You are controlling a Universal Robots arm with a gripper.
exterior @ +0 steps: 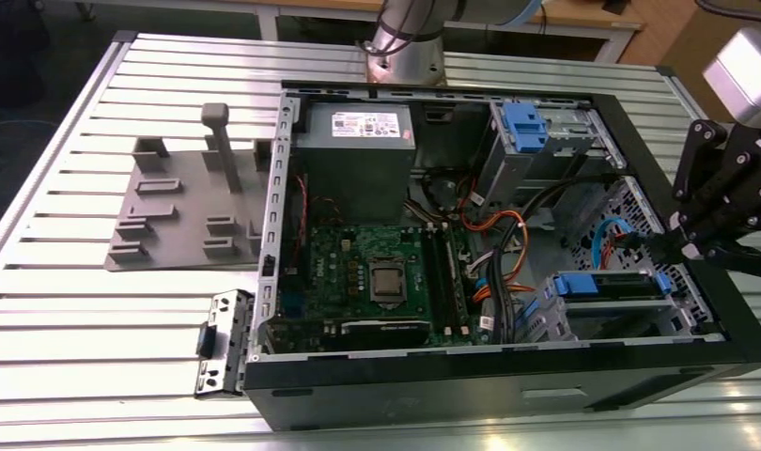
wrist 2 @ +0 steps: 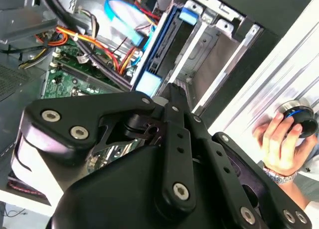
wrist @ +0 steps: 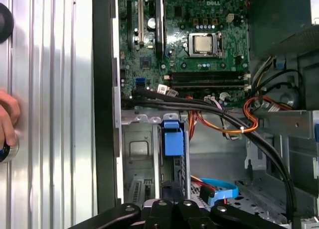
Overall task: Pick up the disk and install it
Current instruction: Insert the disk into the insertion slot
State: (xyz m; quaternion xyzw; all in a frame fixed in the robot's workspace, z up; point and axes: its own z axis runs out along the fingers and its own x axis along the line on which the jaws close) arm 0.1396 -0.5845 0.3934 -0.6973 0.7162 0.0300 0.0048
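Slatted aluminium bench (exterior: pixel 68 310) carries an open black computer case (exterior: pixel 481 390) lying on its side. A grey moulded fixture (exterior: pixel 186 211) sits toward the bench edge at the exterior view's left, and a loose metal bracket (exterior: pixel 224 343) lies just beside the case's corner. Inside the case are the motherboard (exterior: pixel 368 272), the power supply box (exterior: pixel 353 141), an upper drive cage with a blue latch (exterior: pixel 521 120), and a lower drive cage (exterior: pixel 619 315) in the case corner at the exterior view's right. Seated edge-on in that lower cage is the disk (exterior: pixel 606 283) — blue carrier visible, label face hidden by the cage walls. Over the carrier's end, by the case wall, hangs the gripper (exterior: pixel 676 250), fingers drawn together. Whether the tips touch or pinch the carrier cannot be made out, since the gripper's own black linkage covers that spot in both wrist views. In the second wrist view the gripper (wrist 2: pixel 171 89) is just beside the pale blue end of the disk (wrist 2: pixel 158 45), with orange cables (wrist 2: pixel 89 42) behind. That view adds a person's hand (wrist 2: pixel 274 139) resting on a round knob (wrist 2: pixel 300 117) on the bench beyond the case. The first wrist view looks along the disk (wrist: pixel 173 142) from above the gripper (wrist: pixel 172 191) — a blue flat cable (wrist: pixel 222 186) lies beside it, and the hand (wrist: pixel 7 122) is cut off at the frame edge.
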